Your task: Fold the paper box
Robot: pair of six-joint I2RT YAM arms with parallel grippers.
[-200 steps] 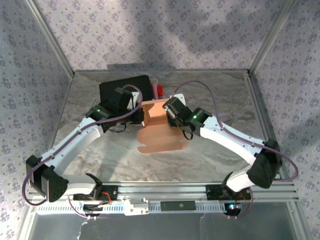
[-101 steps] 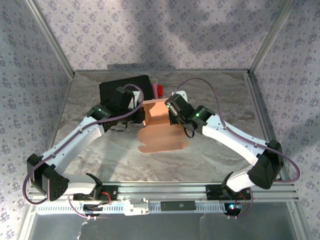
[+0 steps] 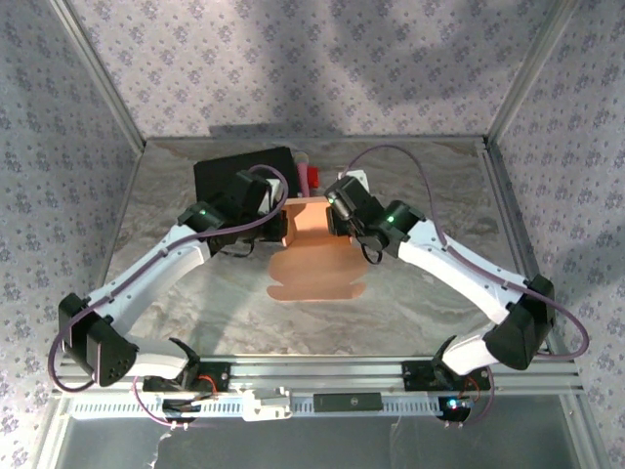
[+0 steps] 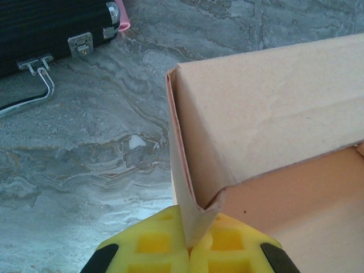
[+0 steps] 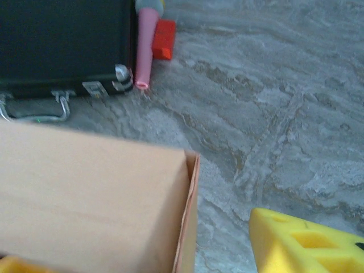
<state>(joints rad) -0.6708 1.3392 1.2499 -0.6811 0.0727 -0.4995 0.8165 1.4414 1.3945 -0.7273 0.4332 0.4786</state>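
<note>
The paper box (image 3: pixel 312 256) is light orange-tan card, half folded at mid-table: its back walls stand up and a flat flap (image 3: pixel 314 278) lies toward me. My left gripper (image 3: pixel 277 221) is at the box's left back corner. In the left wrist view the gripper (image 4: pixel 196 243) is shut on the upright side wall (image 4: pixel 183 187), whose corner flap curls between the yellow fingers. My right gripper (image 3: pixel 341 217) is at the right wall. Its yellow fingers (image 5: pixel 301 244) stand wide open, astride the wall's edge (image 5: pixel 190 216) without pinching it.
A black case (image 3: pixel 242 174) with a metal handle (image 4: pixel 31 85) lies just behind the box on the left. A pink tube (image 5: pixel 145 48) and a red block (image 5: pixel 164 40) sit beside it. Metal frame rails bound the grey marbled table (image 3: pixel 439 205).
The right gripper has shifted a little toward the back of the table, and the box's upright walls stayed about where they were. The right gripper has opened a little wider.
</note>
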